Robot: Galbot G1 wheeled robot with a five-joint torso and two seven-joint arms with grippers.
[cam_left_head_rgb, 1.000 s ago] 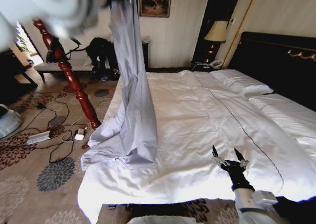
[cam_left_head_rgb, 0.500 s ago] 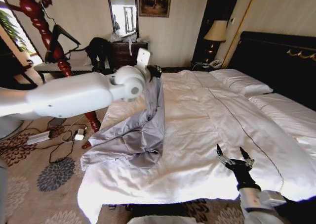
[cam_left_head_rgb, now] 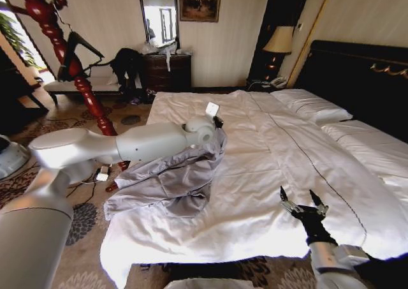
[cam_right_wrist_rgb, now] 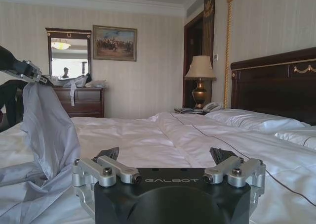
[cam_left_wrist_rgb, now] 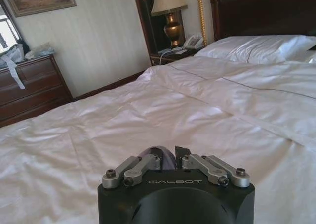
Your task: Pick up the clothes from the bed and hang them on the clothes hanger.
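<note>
The light grey-blue shirt (cam_left_head_rgb: 171, 182) lies crumpled on the left part of the white bed (cam_left_head_rgb: 287, 155), one end raised. My left gripper (cam_left_head_rgb: 217, 123) is starting to open on that raised end, low over the sheet; in the left wrist view a fold of the fabric (cam_left_wrist_rgb: 159, 154) sits between its jaws (cam_left_wrist_rgb: 168, 158). The right wrist view shows the shirt (cam_right_wrist_rgb: 49, 125) draping down from the left gripper (cam_right_wrist_rgb: 27, 70). My right gripper (cam_left_head_rgb: 305, 203) stands open near the bed's front edge, nothing between its fingers (cam_right_wrist_rgb: 165, 157). A black clothes hanger (cam_left_head_rgb: 81, 48) hangs on the stand at back left.
A dark-red turned-wood coat stand (cam_left_head_rgb: 89, 94) leans beside the bed's left side, with cables and a power strip (cam_left_head_rgb: 50, 177) on the carpet. Behind are a dresser (cam_left_head_rgb: 167, 69), a lamp (cam_left_head_rgb: 278, 41) and the black headboard (cam_left_head_rgb: 363, 78).
My left arm has come down from high overhead to just above the bed, and the hanging shirt has collapsed into a heap. The right gripper has barely shifted.
</note>
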